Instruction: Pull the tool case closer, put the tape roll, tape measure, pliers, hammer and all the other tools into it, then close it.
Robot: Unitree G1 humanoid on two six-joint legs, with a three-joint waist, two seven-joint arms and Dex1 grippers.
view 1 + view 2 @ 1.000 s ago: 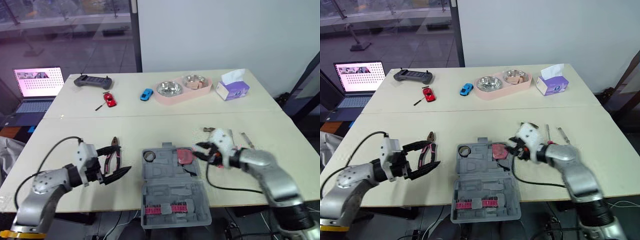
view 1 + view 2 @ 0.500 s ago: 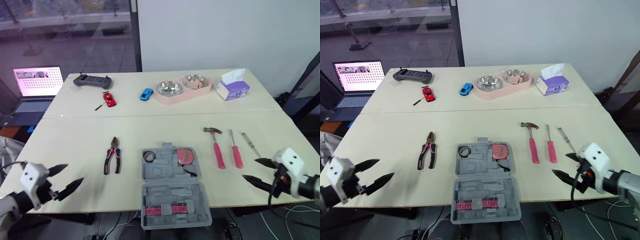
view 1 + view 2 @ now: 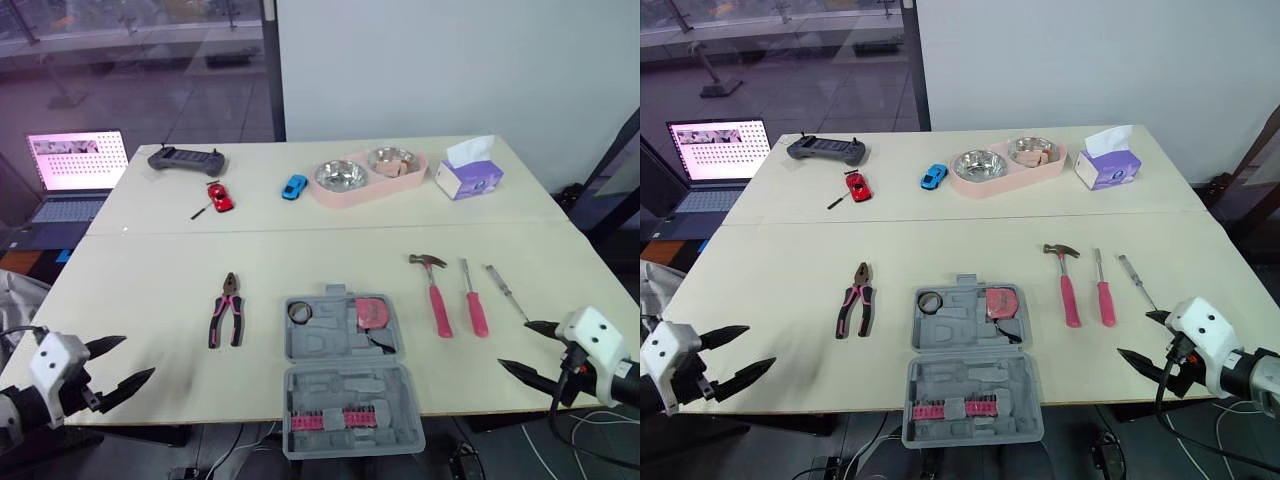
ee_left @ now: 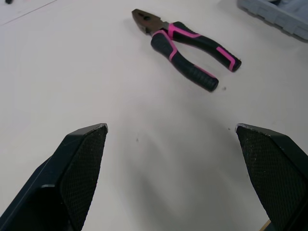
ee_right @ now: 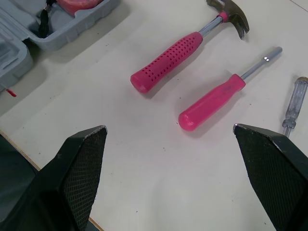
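The grey tool case [image 3: 345, 385] lies open at the table's front edge. A dark tape roll [image 3: 299, 313] and a pink tape measure [image 3: 372, 312] rest in its far half. Pink-and-black pliers [image 3: 225, 310] lie left of the case. To its right are a pink-handled hammer [image 3: 433, 293], a pink screwdriver [image 3: 472, 300] and a clear-handled screwdriver [image 3: 505, 292]. My left gripper [image 3: 138, 357] hangs open at the front left edge, well short of the pliers [image 4: 190, 48]. My right gripper [image 3: 514, 344] stands open at the front right edge, near the hammer [image 5: 183, 53] and screwdrivers, holding nothing.
On the far table stand a pink tray with two metal bowls [image 3: 365, 190], a purple tissue box [image 3: 468, 178], a blue toy car [image 3: 293, 187], a red toy car [image 3: 218, 198] and a black controller [image 3: 186, 159]. A laptop [image 3: 75, 175] sits beyond the left edge.
Both arms have drawn back from the middle to the table's front corners. The right gripper, narrowly closed over the tape measure in the case, has opened wide and left it there.
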